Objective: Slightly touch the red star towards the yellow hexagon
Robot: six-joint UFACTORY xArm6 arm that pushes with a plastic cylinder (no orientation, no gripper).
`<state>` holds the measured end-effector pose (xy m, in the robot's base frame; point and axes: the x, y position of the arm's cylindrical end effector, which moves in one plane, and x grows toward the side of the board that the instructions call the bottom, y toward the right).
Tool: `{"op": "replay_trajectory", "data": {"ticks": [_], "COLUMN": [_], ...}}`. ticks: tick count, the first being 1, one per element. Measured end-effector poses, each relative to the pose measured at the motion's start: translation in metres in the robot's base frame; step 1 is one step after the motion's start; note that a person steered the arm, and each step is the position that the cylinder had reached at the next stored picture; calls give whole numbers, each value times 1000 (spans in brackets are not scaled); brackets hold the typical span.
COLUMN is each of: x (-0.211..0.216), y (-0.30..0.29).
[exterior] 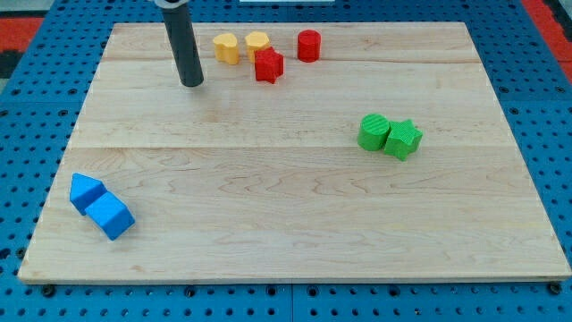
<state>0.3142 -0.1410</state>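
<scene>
There are eight blocks on the worktop (pixel 286 233).

Two blocks are yellow. One yellow block (pixel 226 47) sits far back, and the other yellow block (pixel 257 41) sits just to its right.

Two blocks are red. One is the red star (pixel 268 65), near the yellow ones. One is the red round block (pixel 308 45), a bit more to the right.

Two blocks are green. One is the green round block (pixel 374 131), and the green star (pixel 403 139) touches it, on the right side.

Two blocks are blue. The first blue block (pixel 86 191) and the second blue block (pixel 112 216) touch, near the front on the left.

There is one dark rod (pixel 186 45).
</scene>
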Motion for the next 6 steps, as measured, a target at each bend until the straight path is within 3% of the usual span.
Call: {"op": "replay_trajectory", "data": {"ticks": [1, 3, 6], "x": [-4, -2, -22], "y": [7, 76, 66]}}
